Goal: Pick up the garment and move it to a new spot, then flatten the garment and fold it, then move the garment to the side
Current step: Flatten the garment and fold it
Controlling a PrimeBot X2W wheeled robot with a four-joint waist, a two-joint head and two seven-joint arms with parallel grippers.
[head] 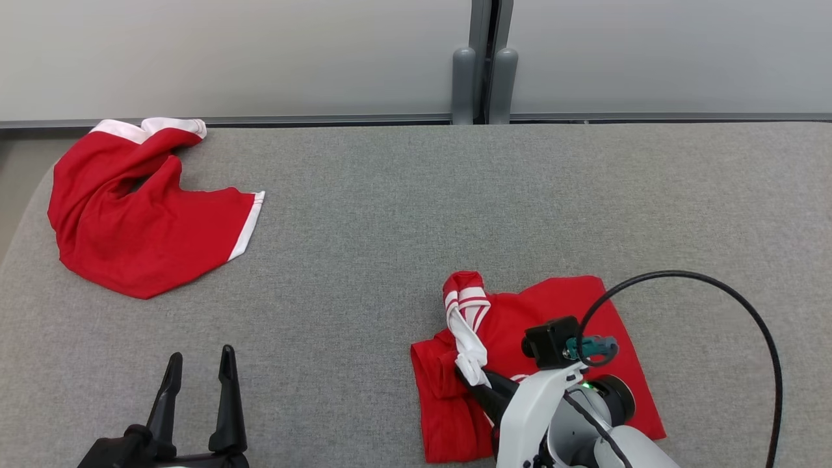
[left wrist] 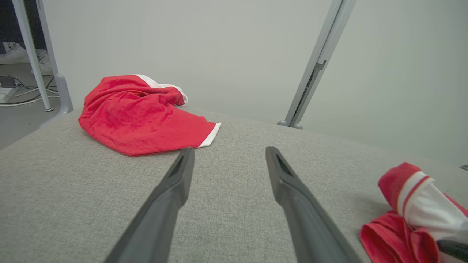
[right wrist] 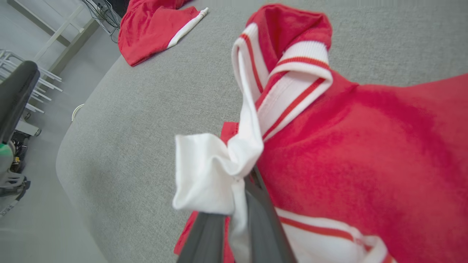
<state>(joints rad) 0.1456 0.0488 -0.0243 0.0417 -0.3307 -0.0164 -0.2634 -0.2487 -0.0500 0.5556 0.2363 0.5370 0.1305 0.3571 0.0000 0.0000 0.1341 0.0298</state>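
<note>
On grey table (head: 390, 214), right claw (head: 468, 377) pinches garment (head: 559, 305) trim.

A crumpled red cloth garment with white hems (head: 140, 214) lies near the far left corner of the grey woven fabric tabletop (head: 390, 214). Behind it stand pale grey wall panels (head: 227, 52), with two rounded grey posts (head: 464, 84) at their seam. Thin cables (left wrist: 18, 93) lie on the floor.

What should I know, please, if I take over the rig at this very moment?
Left gripper: open, holding nothing, over the grey fabric tabletop.
Right gripper: shut on the white trim of the crumpled red jersey garment with white striped bands, near right.
Second red cloth garment with white hem: far left, lying loose.
Done: grip taken. Left: flatten, fold, move aside, it seems.
</note>
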